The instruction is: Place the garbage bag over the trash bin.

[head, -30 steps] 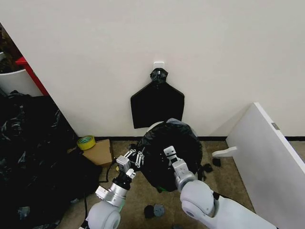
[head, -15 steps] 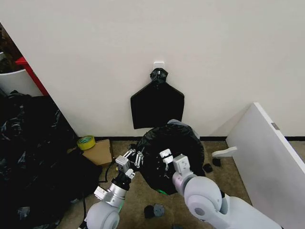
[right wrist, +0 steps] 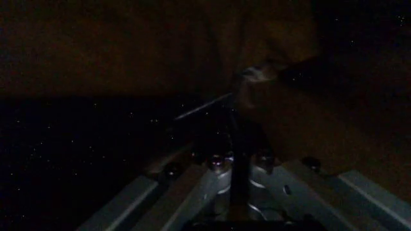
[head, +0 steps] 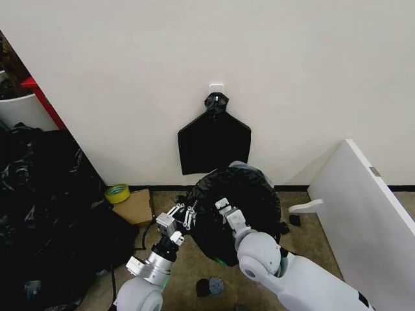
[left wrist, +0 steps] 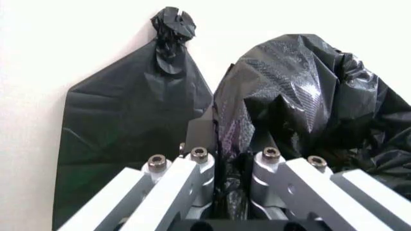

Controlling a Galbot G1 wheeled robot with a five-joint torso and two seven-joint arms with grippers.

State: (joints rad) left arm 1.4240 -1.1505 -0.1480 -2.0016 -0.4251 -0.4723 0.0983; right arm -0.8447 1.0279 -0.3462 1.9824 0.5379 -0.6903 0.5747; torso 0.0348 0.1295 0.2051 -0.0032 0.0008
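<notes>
Black, crinkled garbage bag (head: 243, 194) draped over trash bin (head: 222, 261) on floor by wall. Left gripper (head: 183, 212) at bag's left edge, jaws clenched on plastic. Right gripper (head: 226, 208) inside the bag's mouth, jaws shut.

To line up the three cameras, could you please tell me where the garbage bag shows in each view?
Head view: garbage bag draped over the bin, low centre, between both grippers.
Left wrist view: crinkled bag at right, pinched by the left gripper.
Right wrist view: too dark to tell the bag apart.
Shared landmark: the flat black bundle on the wall.
</notes>
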